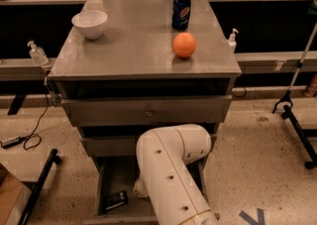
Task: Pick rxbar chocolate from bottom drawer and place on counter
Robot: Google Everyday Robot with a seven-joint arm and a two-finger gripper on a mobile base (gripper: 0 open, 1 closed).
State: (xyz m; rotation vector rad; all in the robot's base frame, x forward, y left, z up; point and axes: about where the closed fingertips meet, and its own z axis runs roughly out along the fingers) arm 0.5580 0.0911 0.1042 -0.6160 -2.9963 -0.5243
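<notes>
The rxbar chocolate lies flat on the floor of the bottom drawer, near its front left corner, slightly askew, its dark wrapper showing pale lettering. The drawer is pulled out below the two upper ones.

Far left, a brown box corner sits on the speckled floor, with a black bar slanting beside it and a dark cable looping down from the cabinet's left side. A clear pump bottle stands on the rail behind, just off the desk's left edge.

On the desk a white bowl sits upright at the back left, well apart from everything else. Further right a blue soda can stands upright at the back; an orange rests just in front of it, close but not touching.

Below, the white arm bends down over the open drawer and covers its middle and right. The gripper reaches into the drawer — only a pale bulge of it shows at the arm's left edge, just beside the bar and a little above it. It is apart; I cannot tell whether it touches the bar.

Right of the desk a second pump bottle stands on the rail, and a black stand leans across the floor at the far right.
</notes>
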